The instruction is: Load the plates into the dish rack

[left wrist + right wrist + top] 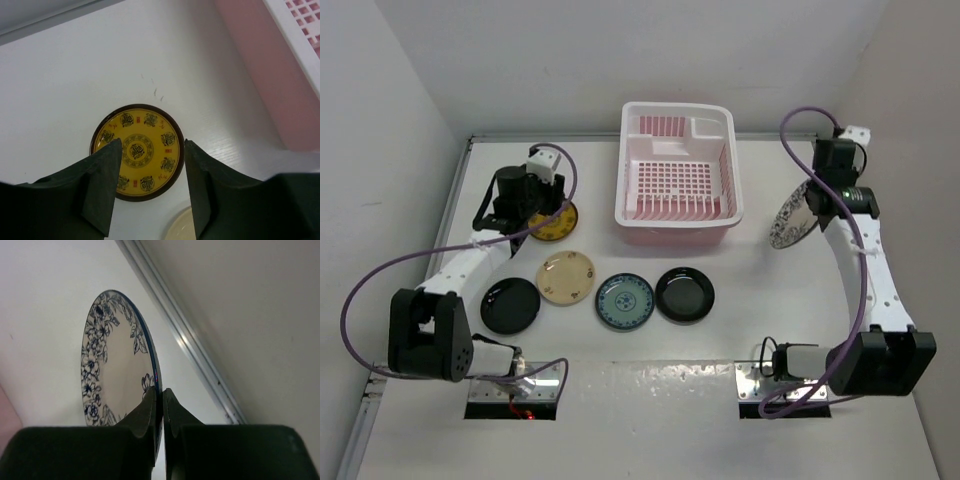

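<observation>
The pink-and-white dish rack (677,225) stands at the back centre with no plates in it. A yellow patterned plate (137,150) lies flat on the table to its left; my left gripper (152,145) hovers over it, open, one finger above the plate's left part and the other at its right rim. My right gripper (162,392) is shut on the rim of a white plate with dark flower pattern (107,360), held on edge to the right of the rack (792,216). Cream (566,277), blue-green (625,300) and two black plates (685,293) (510,305) lie in a row in front.
The rack's pink side wall (270,75) is close to the right of the left gripper. A metal table edge rail (185,340) and the wall run just behind the held plate. Both arm bases sit at the near edge.
</observation>
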